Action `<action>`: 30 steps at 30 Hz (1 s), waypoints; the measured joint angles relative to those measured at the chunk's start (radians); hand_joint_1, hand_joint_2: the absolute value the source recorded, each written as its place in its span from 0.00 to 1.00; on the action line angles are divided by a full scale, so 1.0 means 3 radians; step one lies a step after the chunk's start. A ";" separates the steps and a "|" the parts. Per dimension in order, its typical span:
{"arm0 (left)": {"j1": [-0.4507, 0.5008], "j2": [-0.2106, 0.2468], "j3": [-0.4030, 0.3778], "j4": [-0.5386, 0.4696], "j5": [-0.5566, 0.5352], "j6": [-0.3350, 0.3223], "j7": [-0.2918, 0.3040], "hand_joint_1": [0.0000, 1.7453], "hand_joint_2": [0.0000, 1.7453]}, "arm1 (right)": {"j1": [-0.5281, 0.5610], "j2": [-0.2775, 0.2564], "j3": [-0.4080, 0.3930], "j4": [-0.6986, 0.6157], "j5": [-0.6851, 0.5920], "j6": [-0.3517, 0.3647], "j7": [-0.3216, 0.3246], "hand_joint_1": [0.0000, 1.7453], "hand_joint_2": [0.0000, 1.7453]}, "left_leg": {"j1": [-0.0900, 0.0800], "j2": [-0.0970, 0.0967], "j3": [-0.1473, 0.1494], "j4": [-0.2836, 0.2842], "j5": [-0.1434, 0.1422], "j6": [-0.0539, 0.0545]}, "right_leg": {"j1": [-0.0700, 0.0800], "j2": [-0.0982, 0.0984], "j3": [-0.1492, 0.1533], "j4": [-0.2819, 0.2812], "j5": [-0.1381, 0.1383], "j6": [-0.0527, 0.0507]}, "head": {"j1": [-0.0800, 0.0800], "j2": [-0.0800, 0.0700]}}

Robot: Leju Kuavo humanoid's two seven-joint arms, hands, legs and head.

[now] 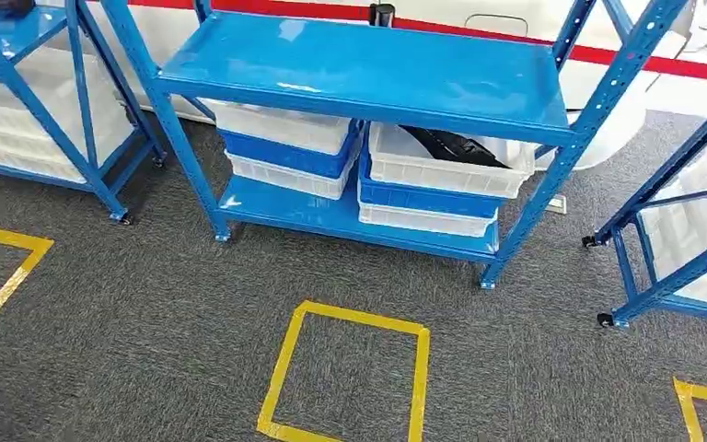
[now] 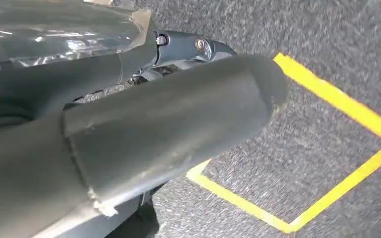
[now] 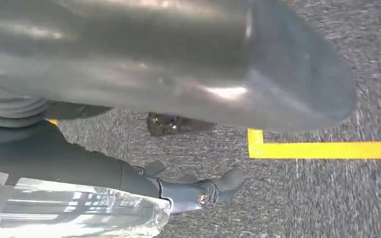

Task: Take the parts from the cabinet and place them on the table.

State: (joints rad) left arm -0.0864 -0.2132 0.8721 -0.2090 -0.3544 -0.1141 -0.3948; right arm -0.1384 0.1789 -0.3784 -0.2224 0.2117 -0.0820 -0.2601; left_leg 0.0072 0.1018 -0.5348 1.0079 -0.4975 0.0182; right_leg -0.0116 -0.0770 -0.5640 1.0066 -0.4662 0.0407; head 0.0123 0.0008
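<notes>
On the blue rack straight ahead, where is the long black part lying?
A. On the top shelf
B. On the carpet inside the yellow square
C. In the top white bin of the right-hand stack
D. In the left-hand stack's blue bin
C: the black part lies in the open white bin topping the right stack on the rack's lower shelf.

Three blue racks (image 1: 359, 83), six stacked bins (image 1: 442, 166) on the middle rack's bottom shelf, one black part (image 1: 451, 145), three yellow floor squares (image 1: 350, 378).
</notes>
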 joint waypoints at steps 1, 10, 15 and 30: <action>-0.0007 0.0000 0.0000 0.0000 -0.0004 0.0001 0.0000 0.00 0.00 | 0.0004 0.0001 -0.0003 0.0000 -0.0008 -0.0018 -0.0028 0.00 0.00 | 0.0000 0.0023 0.0010 0.0000 -0.0003 -0.0010 | 0.0008 0.0021 -0.0009 0.0005 0.0003 -0.0015 | -0.0016 0.0000; -0.0029 -0.0004 -0.0028 0.0000 -0.0081 0.0005 0.0027 0.00 0.00 | 0.0024 -0.0001 -0.0080 0.0001 -0.0052 -0.0007 -0.0063 0.00 0.00 | 0.0049 -0.0336 -0.0478 0.1011 -0.0436 -0.0098 | -0.0013 0.0233 0.0006 -0.0014 0.0021 -0.0153 | -0.0042 0.0000; -0.0063 0.0008 -0.0065 0.0000 -0.0113 0.0005 0.0028 0.00 0.00 | 0.0021 0.0000 -0.0146 0.0001 -0.0116 0.0047 -0.0075 0.00 0.00 | 0.0034 -0.0350 -0.0058 0.0036 0.0025 -0.0040 | 0.0035 0.0295 0.0008 0.0003 0.0008 -0.0128 | -0.0040 0.0000; -0.0077 0.0005 -0.0088 0.0000 -0.0137 0.0017 0.0029 0.00 0.00 | 0.0027 -0.0006 -0.0243 0.0001 -0.0158 0.0106 -0.0131 0.00 0.00 | -0.0026 -0.0348 -0.0068 0.0028 0.0039 0.0010 | 0.0033 0.0293 -0.0006 -0.0015 0.0020 -0.0092 | -0.0032 0.0000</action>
State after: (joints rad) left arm -0.1096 -0.2117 0.8457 -0.2091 -0.3956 -0.1091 -0.3861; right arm -0.1303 0.1770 -0.4513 -0.2220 0.1644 -0.0500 -0.2994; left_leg -0.0006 -0.0028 -0.5551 1.0164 -0.4857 0.0213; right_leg -0.0017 0.0110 -0.5657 1.0021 -0.4602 0.0130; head 0.0027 0.0008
